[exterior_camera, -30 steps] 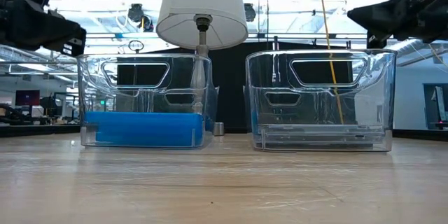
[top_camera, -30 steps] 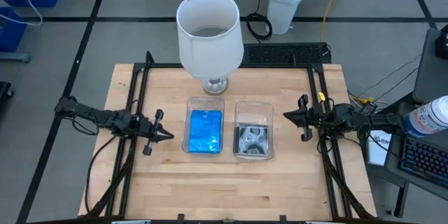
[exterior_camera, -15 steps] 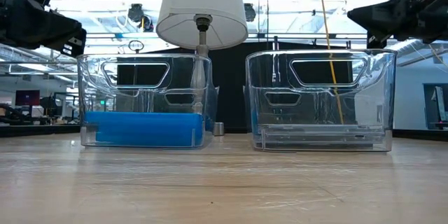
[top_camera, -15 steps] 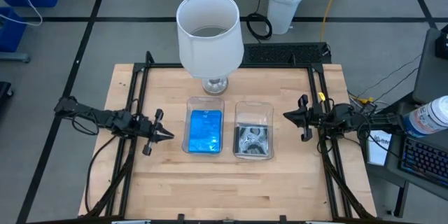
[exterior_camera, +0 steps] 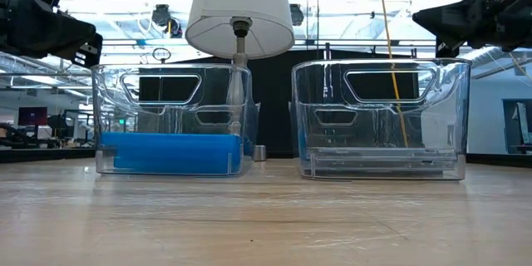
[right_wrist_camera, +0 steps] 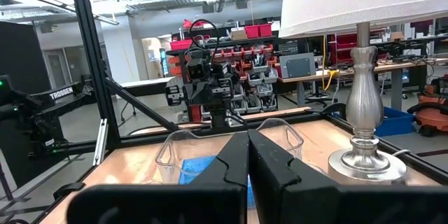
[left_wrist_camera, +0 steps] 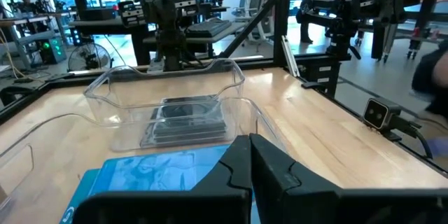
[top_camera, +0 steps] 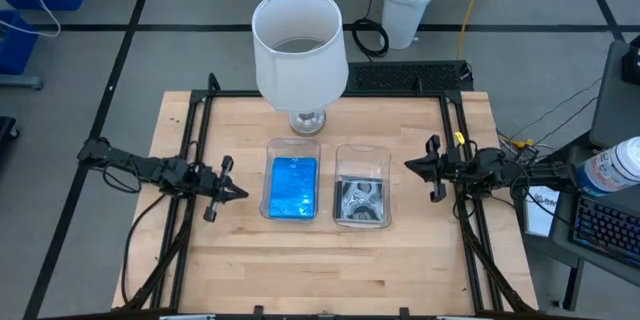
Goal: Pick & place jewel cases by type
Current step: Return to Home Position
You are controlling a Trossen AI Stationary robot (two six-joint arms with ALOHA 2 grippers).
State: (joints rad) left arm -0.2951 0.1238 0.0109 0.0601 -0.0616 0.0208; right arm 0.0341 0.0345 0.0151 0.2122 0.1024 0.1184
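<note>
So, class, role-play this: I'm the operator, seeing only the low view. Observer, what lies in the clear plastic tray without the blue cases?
Observer: From above, smoky dark grey flat plastic jewel cases lie in that clear plastic tray.
Operator: And the grippers? I only see dark shapes at the top corners.
Observer: The wrist views show the left gripper and right gripper both shut, holding nothing.

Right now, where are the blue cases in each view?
High: blue cases in left bin, mid-table.
Low: blue cases left of centre, bin floor.
Left wrist: blue cases just past left pincer.
Right wrist: blue cases beyond right pincer, partly hidden.
Landmark: lamp behind that bin; not in left wrist.
</note>
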